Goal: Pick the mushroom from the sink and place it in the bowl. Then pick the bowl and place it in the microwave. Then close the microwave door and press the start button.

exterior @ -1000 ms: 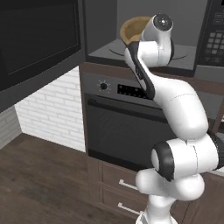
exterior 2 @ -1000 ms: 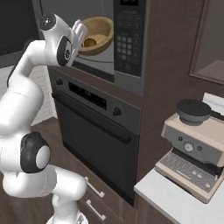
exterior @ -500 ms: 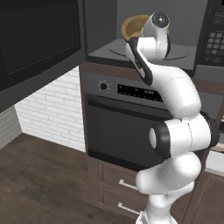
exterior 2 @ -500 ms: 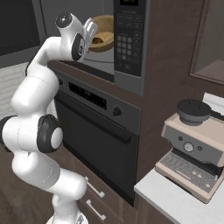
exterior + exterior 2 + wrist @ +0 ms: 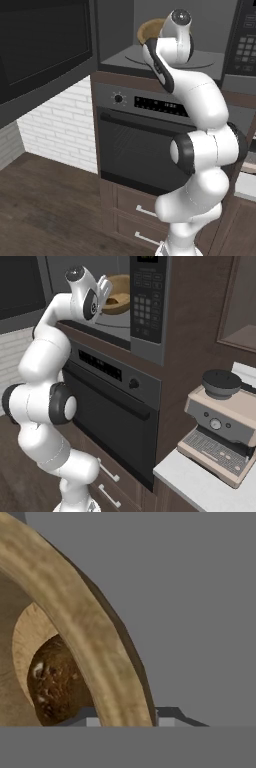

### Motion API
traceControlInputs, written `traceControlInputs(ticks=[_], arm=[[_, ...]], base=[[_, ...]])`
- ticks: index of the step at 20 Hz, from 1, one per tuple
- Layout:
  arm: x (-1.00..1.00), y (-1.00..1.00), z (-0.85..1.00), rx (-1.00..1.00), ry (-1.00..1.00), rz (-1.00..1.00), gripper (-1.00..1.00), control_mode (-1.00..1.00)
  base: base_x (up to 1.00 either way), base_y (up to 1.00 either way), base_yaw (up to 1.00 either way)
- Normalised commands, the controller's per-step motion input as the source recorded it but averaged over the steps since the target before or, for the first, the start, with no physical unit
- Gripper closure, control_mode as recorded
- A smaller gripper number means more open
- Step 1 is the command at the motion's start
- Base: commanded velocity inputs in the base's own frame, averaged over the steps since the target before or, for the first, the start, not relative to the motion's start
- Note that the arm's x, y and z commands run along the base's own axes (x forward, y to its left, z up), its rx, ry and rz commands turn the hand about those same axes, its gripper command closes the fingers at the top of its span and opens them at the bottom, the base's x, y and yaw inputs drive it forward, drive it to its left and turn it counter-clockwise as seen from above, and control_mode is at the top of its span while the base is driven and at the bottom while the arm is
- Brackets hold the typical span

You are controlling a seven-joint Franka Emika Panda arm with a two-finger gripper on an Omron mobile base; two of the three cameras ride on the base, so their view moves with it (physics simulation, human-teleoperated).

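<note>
1. The bowl (image 5: 95, 647) holds the mushroom (image 5: 57, 682) against its inner wall.
2. The bowl (image 5: 117, 298) sits inside the open microwave (image 5: 147, 306), over its turntable (image 5: 200, 62).
3. The gripper (image 5: 122, 719) has its fingers clamped on the bowl's rim, one either side.

1. The bowl (image 5: 119, 295), wide, round, light-brown wood, sits inside the microwave (image 5: 145, 311) cavity, its rim (image 5: 85, 637) crossing the hand view close up.
2. The mushroom (image 5: 57, 684), a dark brown speckled lump, lies inside the bowl against its wall.
3. The microwave door (image 5: 42, 47), dark glass, stands swung open to the left.
</note>
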Motion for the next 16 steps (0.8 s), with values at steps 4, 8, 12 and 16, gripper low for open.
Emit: traceControlInputs(ticks=[4,8,12,16], arm=[[0.13,-0.01,-0.43,0.0,0.01,0.0,-1.0,-1.0],[0.07,0.0,-0.33,-0.01,0.0,0.0,-1.0,-1.0],[0.0,0.0,-0.11,0.0,-0.11,0.0,-1.0,-1.0],[0.0,0.0,-0.07,0.0,-0.25,0.0,-1.0,-1.0]], base=[[0.0,0.0,0.0],[0.0,0.0,0.0],[0.0,0.0,0.0],[0.0,0.0,0.0]])
